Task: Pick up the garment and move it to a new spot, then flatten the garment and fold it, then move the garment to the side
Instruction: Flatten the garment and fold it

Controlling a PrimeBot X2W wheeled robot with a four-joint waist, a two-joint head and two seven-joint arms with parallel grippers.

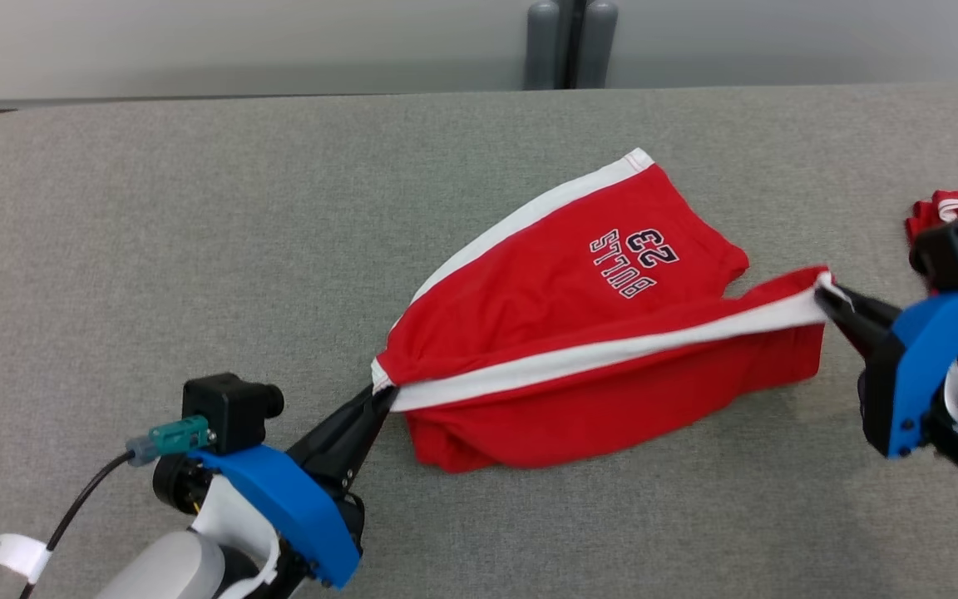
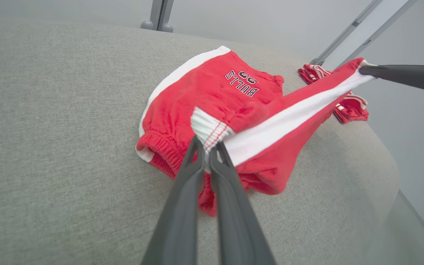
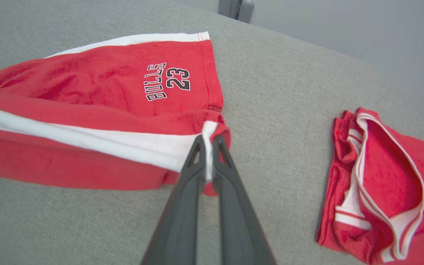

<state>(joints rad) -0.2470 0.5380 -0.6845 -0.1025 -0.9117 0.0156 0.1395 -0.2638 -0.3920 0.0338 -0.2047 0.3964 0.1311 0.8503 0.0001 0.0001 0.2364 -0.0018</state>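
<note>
**Nearest:** my left fingers (image 1: 379, 401) are pinched shut on the white ribbed waistband corner of the red shorts (image 1: 579, 333).

**Middle:** the shorts lie mid-table (image 1: 196, 233). Their near leg is slightly raised. Its white side stripe (image 1: 612, 353) is drawn taut toward my right fingers (image 1: 830, 298), which are clamped tight on the hem end of that stripe.

**Beyond the stripe:** the far leg rests flat, its "BULLS 23" print (image 1: 634, 262) facing up. A second red garment (image 1: 940, 208) lies bunched just past my right wrist.

**Step in hand, by my reading:** folding. The next move calls for lowering both ends together under even tension, so the near leg settles smooth on top of the far one, making the fold.
</note>
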